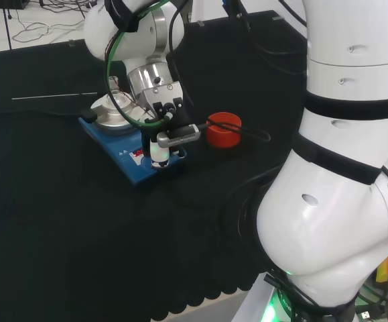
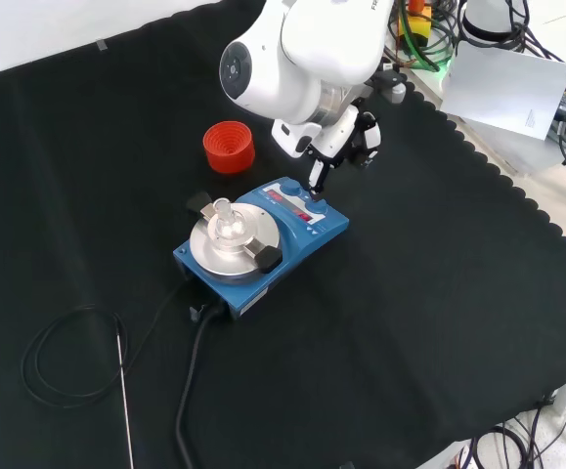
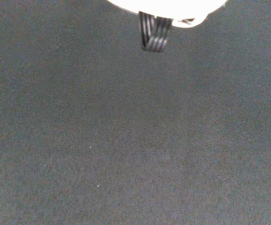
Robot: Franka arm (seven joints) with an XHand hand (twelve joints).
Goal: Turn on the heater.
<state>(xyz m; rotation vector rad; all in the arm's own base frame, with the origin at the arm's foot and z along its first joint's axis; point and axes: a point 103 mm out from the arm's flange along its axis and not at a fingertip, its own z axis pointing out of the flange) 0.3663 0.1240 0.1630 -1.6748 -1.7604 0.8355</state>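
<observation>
Front view, left to right: thin rod (image 2: 123,391) and looped black cable (image 2: 63,352) lie on the black-clothed tabletop (image 2: 439,322). Blue heater (image 2: 263,239) sits mid-cloth, small glass flask (image 2: 226,220) upright on its round silver plate (image 2: 229,244). Red ribbed ring (image 2: 229,147) stands apart, just beyond the heater. The hand (image 2: 346,137) hangs over the heater's control panel (image 2: 297,207), one finger (image 2: 316,176) pointing down onto the panel's edge; other fingers look curled, holding nothing, though I cannot tell for sure. In the head view the hand (image 1: 163,131) is on the heater's (image 1: 130,151) near end.
</observation>
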